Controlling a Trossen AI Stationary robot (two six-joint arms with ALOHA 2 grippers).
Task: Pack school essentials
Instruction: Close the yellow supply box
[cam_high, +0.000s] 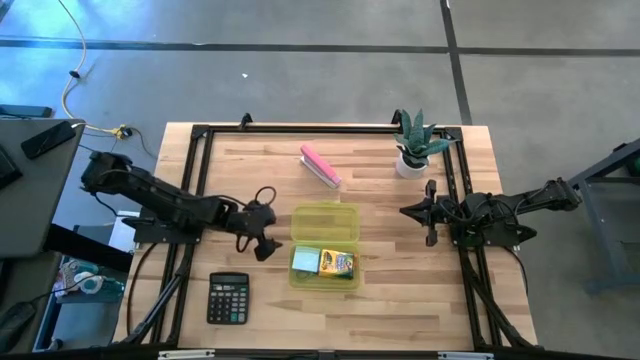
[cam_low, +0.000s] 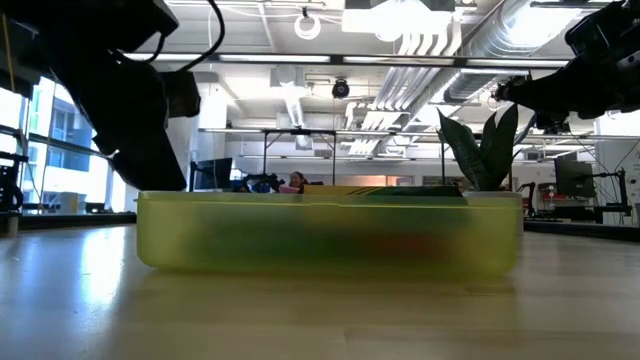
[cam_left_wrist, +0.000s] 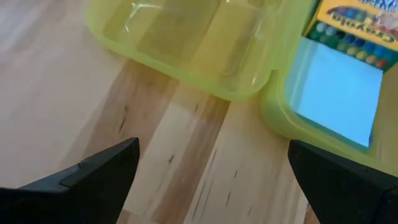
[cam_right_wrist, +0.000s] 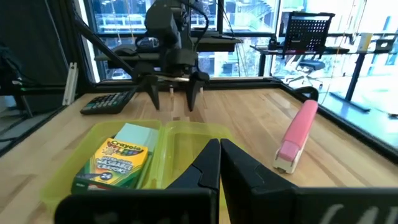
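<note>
A translucent yellow-green case (cam_high: 325, 243) lies open on the table, its empty lid half (cam_high: 325, 222) toward the far side. The near half holds a light-blue note pad (cam_high: 305, 261) and a yellow-green crayon box (cam_high: 338, 264). Both also show in the left wrist view, the pad (cam_left_wrist: 339, 93) and the box (cam_left_wrist: 357, 25). My left gripper (cam_high: 268, 233) is open and empty just left of the case, above the bare wood (cam_left_wrist: 211, 186). My right gripper (cam_high: 403, 211) is shut and empty, right of the case (cam_right_wrist: 219, 168). Pens and scissors do not show plainly.
A black calculator (cam_high: 228, 298) lies near the front left. A pink oblong block (cam_high: 320, 166) lies beyond the case. A potted plant (cam_high: 413, 148) stands at the far right. A black frame (cam_high: 200, 135) runs along the table's left, far and right sides.
</note>
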